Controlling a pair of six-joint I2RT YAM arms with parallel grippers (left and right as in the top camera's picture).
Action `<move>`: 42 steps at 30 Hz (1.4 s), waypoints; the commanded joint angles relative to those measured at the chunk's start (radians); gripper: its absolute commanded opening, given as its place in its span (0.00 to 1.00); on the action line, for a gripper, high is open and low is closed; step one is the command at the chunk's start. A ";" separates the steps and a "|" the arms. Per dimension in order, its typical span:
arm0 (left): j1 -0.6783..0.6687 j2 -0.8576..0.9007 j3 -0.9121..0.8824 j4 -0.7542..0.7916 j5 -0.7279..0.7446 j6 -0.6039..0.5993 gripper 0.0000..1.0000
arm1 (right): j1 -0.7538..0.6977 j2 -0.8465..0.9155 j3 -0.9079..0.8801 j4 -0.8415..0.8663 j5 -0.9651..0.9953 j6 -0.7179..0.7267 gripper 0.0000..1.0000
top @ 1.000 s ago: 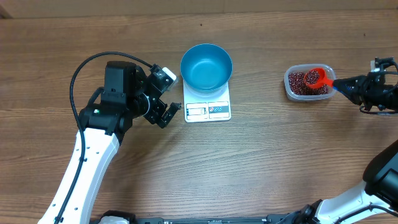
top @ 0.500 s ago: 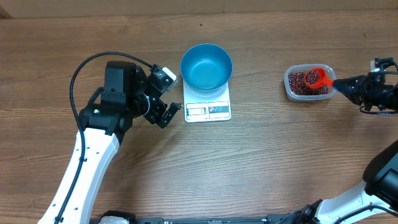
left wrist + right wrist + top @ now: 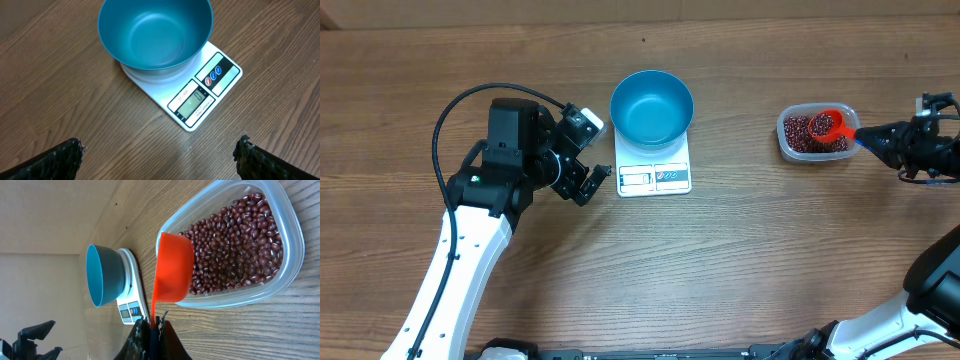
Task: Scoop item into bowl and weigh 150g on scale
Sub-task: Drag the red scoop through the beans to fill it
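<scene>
Right claw (image 3: 868, 137) clamps the red scoop (image 3: 828, 126) by its handle over the bean tub (image 3: 784, 140); blue bowl (image 3: 652, 107) lies at 9 o'clock, along the handle's axis. Left claw (image 3: 159, 147) open, empty.

- Beans (image 3: 235, 245): tiny, dark red-brown, lay as a loose heap in clear tub (image 3: 250, 297), well right of scale.
- Bowl (image 3: 155, 32): round, deep blue, upright and empty, sat on scale's platform.
- Scale (image 3: 205, 95): flat, white, rectangular; display and buttons lay uncovered beside bowl, reading possibly zero.
</scene>
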 commanded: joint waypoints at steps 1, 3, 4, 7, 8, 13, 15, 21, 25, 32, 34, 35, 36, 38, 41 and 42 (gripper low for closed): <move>0.004 0.005 0.022 0.000 0.017 0.012 1.00 | -0.004 -0.001 -0.004 0.002 -0.035 -0.009 0.04; 0.004 0.005 0.022 0.000 0.017 0.012 0.99 | -0.004 -0.001 -0.004 0.001 -0.035 -0.010 0.04; 0.004 0.005 0.022 0.000 0.017 0.012 1.00 | -0.004 -0.001 -0.004 0.002 -0.035 -0.010 0.04; 0.004 0.005 0.022 0.000 0.017 0.012 0.99 | -0.005 -0.001 -0.004 0.001 -0.035 -0.010 0.04; 0.004 0.005 0.022 0.000 0.017 0.012 0.99 | -0.005 -0.001 -0.004 0.001 -0.035 -0.010 0.04; 0.004 0.005 0.022 0.000 0.017 0.012 1.00 | -0.005 -0.001 -0.004 0.010 -0.034 -0.010 0.04; 0.004 0.005 0.022 0.000 0.017 0.012 1.00 | -0.005 -0.001 -0.004 0.014 -0.035 -0.010 0.04; 0.004 0.005 0.022 0.000 0.017 0.011 0.99 | -0.005 -0.001 -0.004 0.013 -0.035 -0.006 0.04; 0.004 0.005 0.022 0.000 0.017 0.012 1.00 | -0.005 -0.001 -0.004 0.005 -0.051 -0.005 0.04; 0.004 0.005 0.022 0.000 0.017 0.012 0.99 | -0.005 -0.001 -0.002 -0.014 -0.061 -0.006 0.04; 0.004 0.005 0.022 0.000 0.017 0.012 1.00 | -0.005 -0.001 -0.002 -0.014 -0.062 -0.005 0.04; 0.004 0.005 0.022 0.000 0.017 0.011 1.00 | -0.005 -0.001 -0.002 -0.015 -0.065 -0.005 0.04; 0.004 0.005 0.022 0.000 0.017 0.012 0.99 | -0.005 -0.001 -0.002 -0.018 -0.071 -0.005 0.04; 0.004 0.005 0.022 0.000 0.017 0.012 1.00 | -0.005 -0.002 0.000 -0.025 -0.077 -0.006 0.04; 0.004 0.005 0.022 0.000 0.017 0.012 1.00 | -0.005 -0.002 0.000 -0.031 -0.079 -0.006 0.04; 0.004 0.005 0.022 0.000 0.017 0.012 0.99 | -0.005 -0.002 0.000 -0.031 -0.079 -0.007 0.04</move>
